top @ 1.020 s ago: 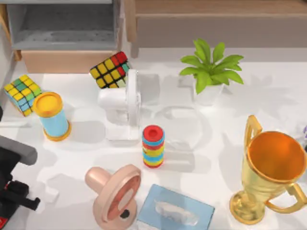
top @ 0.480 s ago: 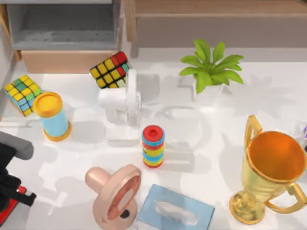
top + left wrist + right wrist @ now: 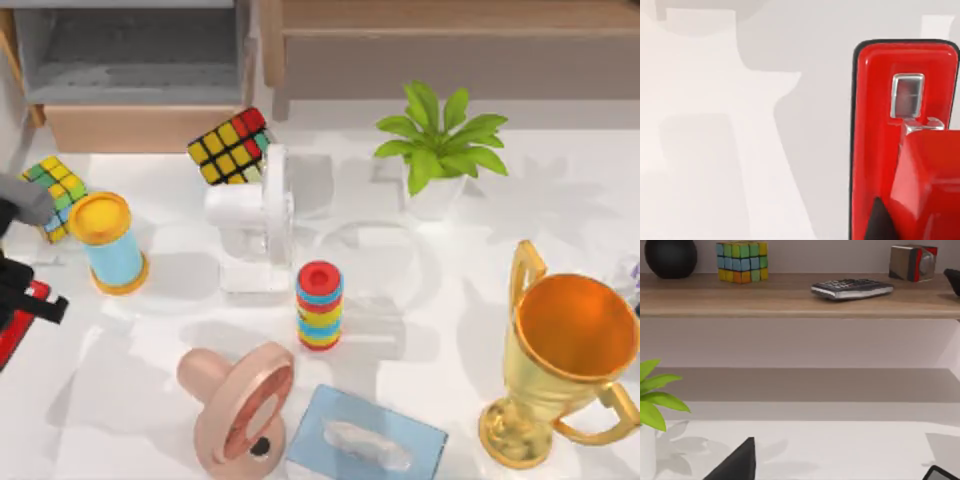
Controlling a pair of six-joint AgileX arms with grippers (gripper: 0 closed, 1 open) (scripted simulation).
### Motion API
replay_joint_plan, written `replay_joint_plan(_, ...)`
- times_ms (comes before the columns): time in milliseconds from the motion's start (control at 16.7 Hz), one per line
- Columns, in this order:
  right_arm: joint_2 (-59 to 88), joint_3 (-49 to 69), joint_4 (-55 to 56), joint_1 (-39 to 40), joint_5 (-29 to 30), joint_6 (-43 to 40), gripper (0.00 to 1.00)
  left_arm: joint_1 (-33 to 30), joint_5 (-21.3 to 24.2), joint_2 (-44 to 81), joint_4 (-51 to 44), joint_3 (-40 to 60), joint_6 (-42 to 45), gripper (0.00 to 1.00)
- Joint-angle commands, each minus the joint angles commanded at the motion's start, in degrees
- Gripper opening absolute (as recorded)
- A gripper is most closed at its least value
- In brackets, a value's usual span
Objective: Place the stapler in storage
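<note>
The red stapler hangs at the table's far left edge, held in my left gripper, which is shut on it. The left wrist view shows the stapler close up, glossy red with a metal plate, over the white tabletop, with a dark fingertip against it. The storage, a grey-walled compartment with a wooden front, stands at the back left, farther back than the gripper. My right gripper is open and parked, facing a wooden shelf.
Between the left gripper and the storage sit a colour cube and a yellow-topped blue cylinder. A second cube, a white stand, a ring stack, a pink object, a plant and a gold trophy fill the rest.
My left gripper has carried the stapler from the front left corner back along the left edge, toward the storage. Nothing else on the table has moved.
</note>
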Motion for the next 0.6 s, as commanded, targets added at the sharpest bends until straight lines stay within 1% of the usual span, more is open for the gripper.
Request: replay_joint_plan(600, 0.0, 0.0, 0.0, 0.0, 0.0, 0.0, 1.00, 4.9, 1.2, 19.3, -8.3, 41.3, -1.0, 0.00)
